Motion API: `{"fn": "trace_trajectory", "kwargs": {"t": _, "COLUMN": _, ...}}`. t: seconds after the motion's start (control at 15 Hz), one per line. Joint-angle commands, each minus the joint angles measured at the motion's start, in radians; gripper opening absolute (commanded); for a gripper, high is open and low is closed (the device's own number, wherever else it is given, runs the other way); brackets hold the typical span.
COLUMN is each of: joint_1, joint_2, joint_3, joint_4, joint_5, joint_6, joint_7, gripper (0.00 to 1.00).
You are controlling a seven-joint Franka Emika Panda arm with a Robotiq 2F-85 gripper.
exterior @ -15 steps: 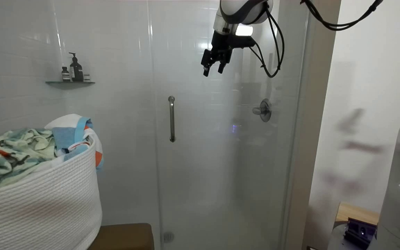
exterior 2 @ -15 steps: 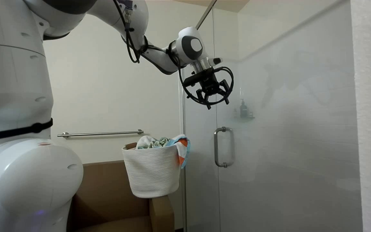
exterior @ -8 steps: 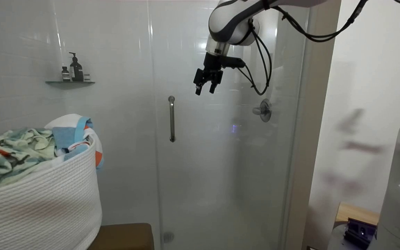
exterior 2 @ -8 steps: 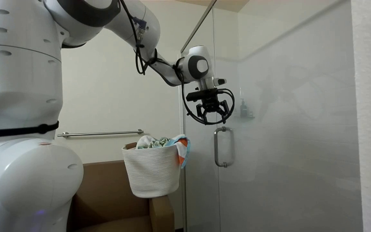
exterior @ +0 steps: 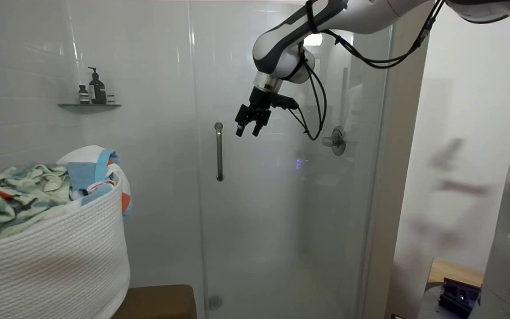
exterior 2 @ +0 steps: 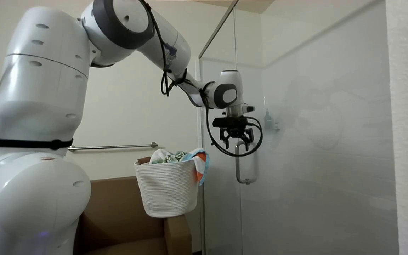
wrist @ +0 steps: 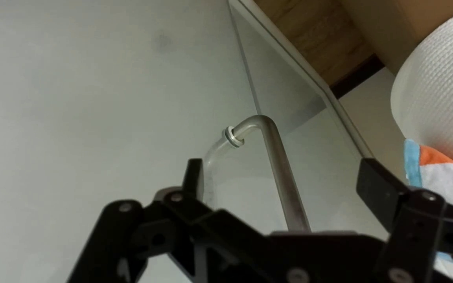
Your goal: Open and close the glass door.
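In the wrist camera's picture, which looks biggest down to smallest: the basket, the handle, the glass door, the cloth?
Largest: glass door
Next: basket, cut off by the frame edge
Last, too alike to rank: handle and cloth; the handle looks longer, the cloth broader but also cut off

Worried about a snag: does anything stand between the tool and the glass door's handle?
Nothing visible: in an exterior view only a gap separates the open tool from the handle, with the basket off to the side.

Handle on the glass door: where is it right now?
In the wrist view, the handle appears just right of centre, between the fingers of the open pincer, with the basket farther right.
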State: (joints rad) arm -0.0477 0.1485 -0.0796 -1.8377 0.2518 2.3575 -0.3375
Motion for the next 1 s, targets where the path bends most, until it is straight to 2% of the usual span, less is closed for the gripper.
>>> {"fn": "trace_trajectory", "kwargs": {"t": 0.0, "joint_1": -0.033, "joint_2": 0.066, "joint_3": 0.042, "joint_4": 0.043, "joint_5": 0.063, "joint_6": 0.097, "joint_7": -0.076, "gripper": 1.00}}
{"fn": "trace_trajectory", "kwargs": {"t": 0.27, "joint_1": -0.055, "joint_2": 0.101, "joint_3": 0.087, "joint_4": 0.059, "joint_5": 0.120, "joint_6": 0.194, "joint_7": -0.079, "gripper": 1.00}}
{"fn": "trace_trajectory", "kwargs": {"t": 0.33, "joint_1": -0.043, "joint_2": 0.086, "joint_3": 0.076, "joint_4": 0.045, "joint_5": 0.060, "joint_6": 0.162, "joint_7": -0.019, "gripper": 1.00}}
{"fn": "trace_trajectory", "kwargs": {"t": 0.67, "joint_1": -0.050, "joint_2": 0.096, "joint_3": 0.087, "joint_4": 0.055, "joint_5": 0.070, "joint_6": 0.174, "joint_7": -0.019, "gripper": 1.00}}
{"fn": "trace_trajectory", "kwargs": {"t": 0.93, "joint_1": -0.079, "joint_2": 0.089, "joint_3": 0.138, "joint_4": -0.007, "joint_5": 0.206, "joint_6": 0.255, "joint_7": -0.107, "gripper": 1.00}}
